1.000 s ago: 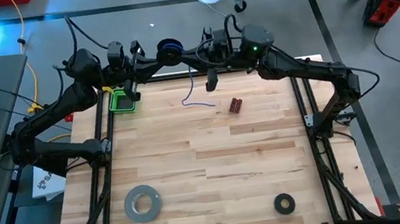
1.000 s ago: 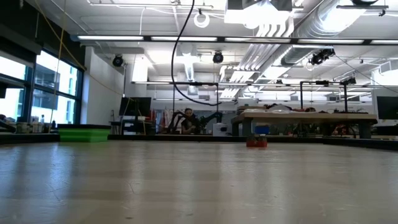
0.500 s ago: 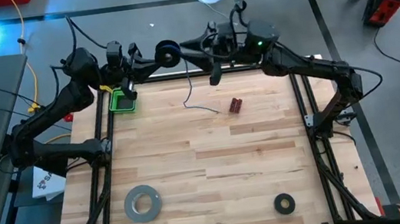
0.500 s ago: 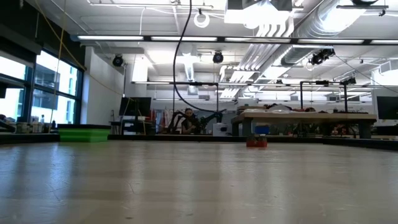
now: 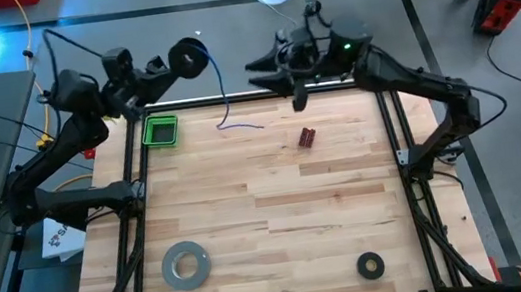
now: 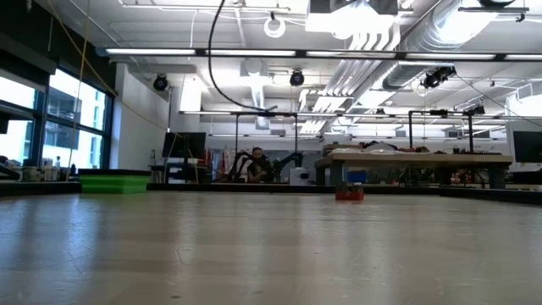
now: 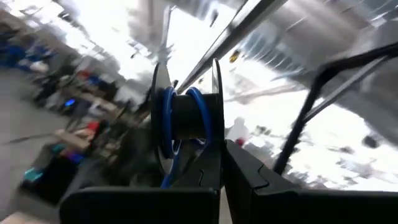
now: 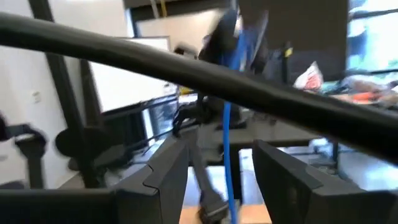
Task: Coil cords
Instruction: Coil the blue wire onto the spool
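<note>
The counter [image 5: 270,215] is a pale wooden plank top inside a dark frame. Just below the left hand [image 5: 169,65] in the high view, a green tray [image 5: 160,131] sits at the counter's far left corner. Between the two hands, the loose end of the blue cord [image 5: 236,126] hangs in the air above the wood. Just below the right hand [image 5: 266,73] lies a small dark red block [image 5: 307,138]. Well apart from both hands, along the near edge, lie a grey tape roll [image 5: 185,265] and a black ring [image 5: 370,266].
</note>
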### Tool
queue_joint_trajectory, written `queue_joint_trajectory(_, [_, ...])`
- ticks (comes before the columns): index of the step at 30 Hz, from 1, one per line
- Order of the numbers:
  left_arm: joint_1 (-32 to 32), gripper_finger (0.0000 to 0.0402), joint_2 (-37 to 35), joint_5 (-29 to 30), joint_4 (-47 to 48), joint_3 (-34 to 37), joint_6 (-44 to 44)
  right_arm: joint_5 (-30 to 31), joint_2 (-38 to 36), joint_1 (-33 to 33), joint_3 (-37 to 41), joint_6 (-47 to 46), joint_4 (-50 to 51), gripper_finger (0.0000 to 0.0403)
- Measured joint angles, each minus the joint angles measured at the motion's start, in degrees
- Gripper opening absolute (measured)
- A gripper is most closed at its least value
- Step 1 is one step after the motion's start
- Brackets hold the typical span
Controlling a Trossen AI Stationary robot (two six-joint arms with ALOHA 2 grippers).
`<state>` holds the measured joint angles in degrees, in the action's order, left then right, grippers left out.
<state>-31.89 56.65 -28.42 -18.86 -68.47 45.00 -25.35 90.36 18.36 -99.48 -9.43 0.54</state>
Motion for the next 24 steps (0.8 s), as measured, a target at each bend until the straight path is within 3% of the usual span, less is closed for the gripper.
queue_joint_trajectory(4, [0.2, 0.0, -0.2, -1.0, -5.9, -0.02, 2.37, -1.46, 3.46, -1.62, 0.02, -0.6, -4.2, 0.0168])
queue_joint_trajectory(14, [0.23, 0.0, -0.05, 0.01, -5.96, 0.0, 4.45, -4.87, 9.78, -4.22, 0.04, -6.07, -15.88, 0.0167])
queue_joint_trajectory(24, [1.7, 0.0, -0.03, 0.86, -6.37, 0.0, 5.83, -1.04, 9.91, -4.27, 0.07, -4.04, -17.6, 0.0167])
